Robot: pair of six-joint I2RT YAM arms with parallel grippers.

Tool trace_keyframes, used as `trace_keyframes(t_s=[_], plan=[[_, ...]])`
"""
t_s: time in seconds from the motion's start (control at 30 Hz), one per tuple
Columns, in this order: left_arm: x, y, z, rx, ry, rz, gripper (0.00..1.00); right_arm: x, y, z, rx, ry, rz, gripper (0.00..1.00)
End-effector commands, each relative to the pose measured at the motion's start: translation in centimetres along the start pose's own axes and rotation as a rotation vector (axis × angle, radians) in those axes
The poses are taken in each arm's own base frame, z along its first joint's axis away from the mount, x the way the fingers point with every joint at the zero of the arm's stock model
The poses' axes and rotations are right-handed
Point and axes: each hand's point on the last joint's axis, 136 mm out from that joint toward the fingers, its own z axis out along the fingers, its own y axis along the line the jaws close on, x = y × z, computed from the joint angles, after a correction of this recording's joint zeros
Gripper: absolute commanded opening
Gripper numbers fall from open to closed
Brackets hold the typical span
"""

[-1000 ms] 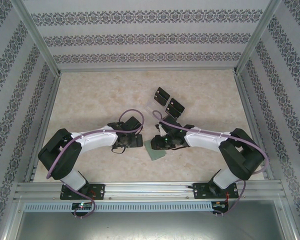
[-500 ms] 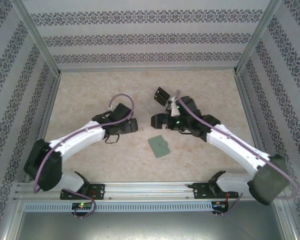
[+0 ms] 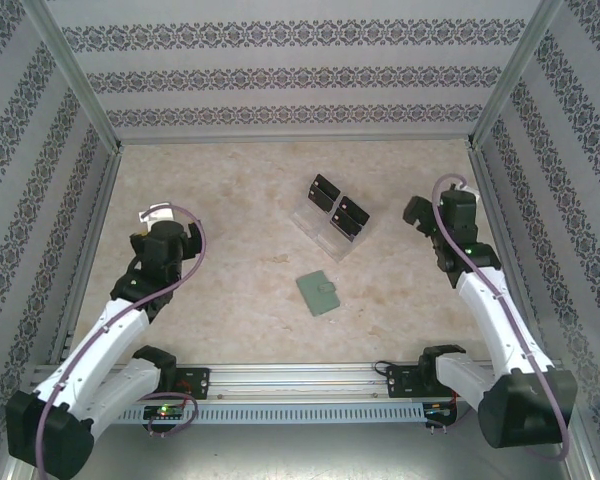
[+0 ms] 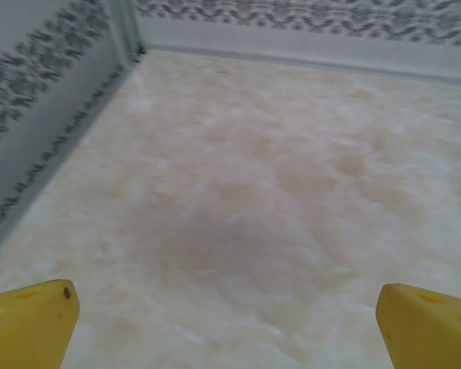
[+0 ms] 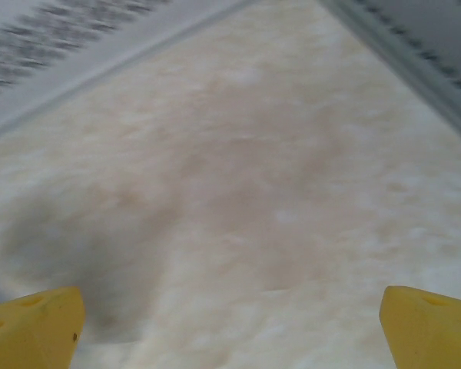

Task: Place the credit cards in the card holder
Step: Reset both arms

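L gripper (image 3: 160, 222): jaws wide apart, nothing between them; in left wrist view its yellow fingertips (image 4: 31, 323) sit at the two bottom corners w/ bare table between. R gripper (image 3: 435, 210): same, jaws spread, holding nothing; in right wrist view its yellow fingertips (image 5: 426, 327) are far apart over bare pale surface. Card holder (image 3: 319, 293) lies flat on table (image 3: 210, 310), sage-green outside up, looks folded shut from top view, small tab on one side, turned a bit askew to table edges. Credit cards (image 3: 352, 212): black, standing tilted in clear acrylic rack (image 3: 328, 240), just beyond card holder toward back wall, apart from it. L gripper is well to left of card holder & a bit farther back, near left wall. R gripper is well to right of card holder & farther back, near right wall. Both grippers well apart from card holder and rack. Aluminium rail (image 3: 300, 372) w/ both arm bases runs on near side of card holder. Patterned walls (image 3: 300, 75) enclose table beyond card holder and on both sides.
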Motion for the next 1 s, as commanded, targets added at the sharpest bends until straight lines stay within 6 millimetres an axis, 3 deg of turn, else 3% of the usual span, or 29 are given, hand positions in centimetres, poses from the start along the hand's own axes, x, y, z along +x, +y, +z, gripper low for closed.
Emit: trace_keyframes(t_s=[0.0,0.17,0.33,0.6,0.83,0.9,0.97], plan=[[-1.6,1.7,1.0,-0.06,-0.119,0.06,1.0,-1.4,-1.8,1.2,0.072,-0.148,-0.11,0.98],[1.8,2.3,2.7,-0.07,-0.066,0.146,1.0,1.0,-2.7,2.8,0.06,-0.164,-0.178,0.98],[3.3,2.1,3.7,-0.052,-0.049,0.135,1.0,3.5,-2.9,4.3,0.032,-0.132,-0.215,0.98],[3.5,0.1,5.8,0.023,-0.139,0.113,1.0,3.9,-1.3,6.9,-0.039,-0.168,-0.249,0.98],[3.4,-2.1,9.1,0.088,-0.185,0.119,1.0,2.6,1.0,7.5,-0.146,-0.267,-0.297,0.98],[3.5,-2.8,10.1,0.11,-0.177,0.135,1.0,2.6,0.9,7.8,-0.155,-0.324,-0.296,0.98],[4.2,-3.1,11.1,0.122,-0.164,0.132,1.0,4.3,0.2,8.4,-0.163,-0.345,-0.288,0.98]])
